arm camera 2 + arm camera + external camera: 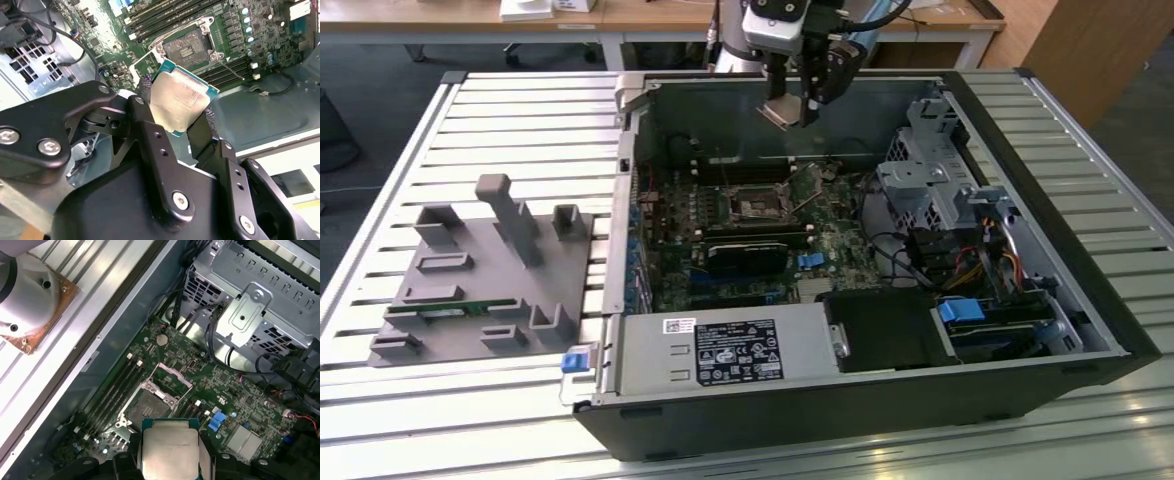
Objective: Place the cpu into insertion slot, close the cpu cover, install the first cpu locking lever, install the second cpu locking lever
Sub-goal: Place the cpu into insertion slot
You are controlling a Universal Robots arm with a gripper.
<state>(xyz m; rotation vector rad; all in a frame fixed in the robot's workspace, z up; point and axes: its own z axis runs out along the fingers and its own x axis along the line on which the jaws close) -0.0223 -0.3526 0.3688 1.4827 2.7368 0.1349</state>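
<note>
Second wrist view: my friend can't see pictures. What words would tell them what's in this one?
The black claw grips the cpu, a small square chip with a silvery-tan top, by two opposite edges. Past it lies the green motherboard with its cpu socket open and empty, inside a grey computer case.

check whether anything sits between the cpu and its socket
Nothing visible does. The tool holds the cpu above the board, and the socket lies bare, with the cover swung open.
</note>
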